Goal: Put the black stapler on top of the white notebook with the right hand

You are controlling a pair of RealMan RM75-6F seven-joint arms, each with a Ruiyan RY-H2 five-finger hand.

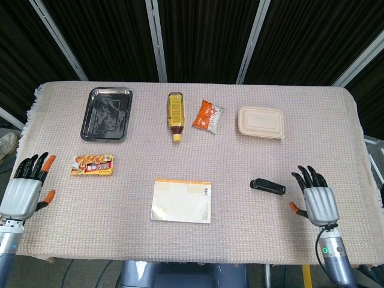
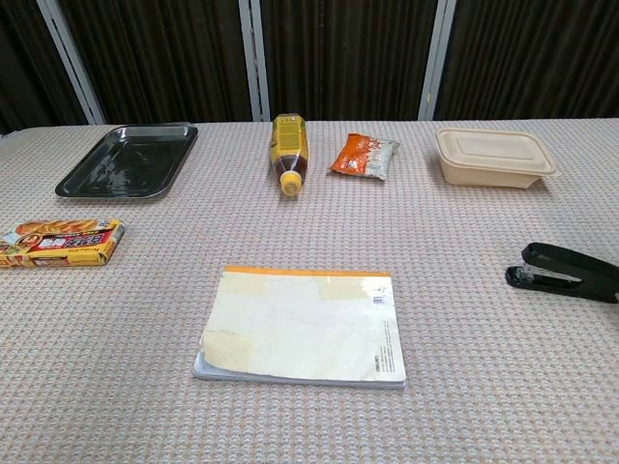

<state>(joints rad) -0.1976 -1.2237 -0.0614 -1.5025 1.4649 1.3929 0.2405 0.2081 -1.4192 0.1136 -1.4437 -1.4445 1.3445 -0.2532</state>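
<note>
The black stapler (image 1: 267, 186) (image 2: 566, 274) lies flat on the cloth, right of centre. A white notebook (image 1: 182, 201) (image 2: 303, 327) with an orange top strip lies near the front middle. My right hand (image 1: 317, 200) hovers open just right of the stapler, fingers spread, not touching it. At the table's front left edge my left hand (image 1: 25, 189) is open with nothing in it. The chest view shows neither hand.
A black metal tray (image 1: 108, 113) sits at the back left, a yellow sauce bottle (image 1: 175, 116) and an orange snack bag (image 1: 207, 116) at the back middle, a beige lidded box (image 1: 261, 122) at the back right. A yellow snack box (image 1: 92, 164) lies at the left.
</note>
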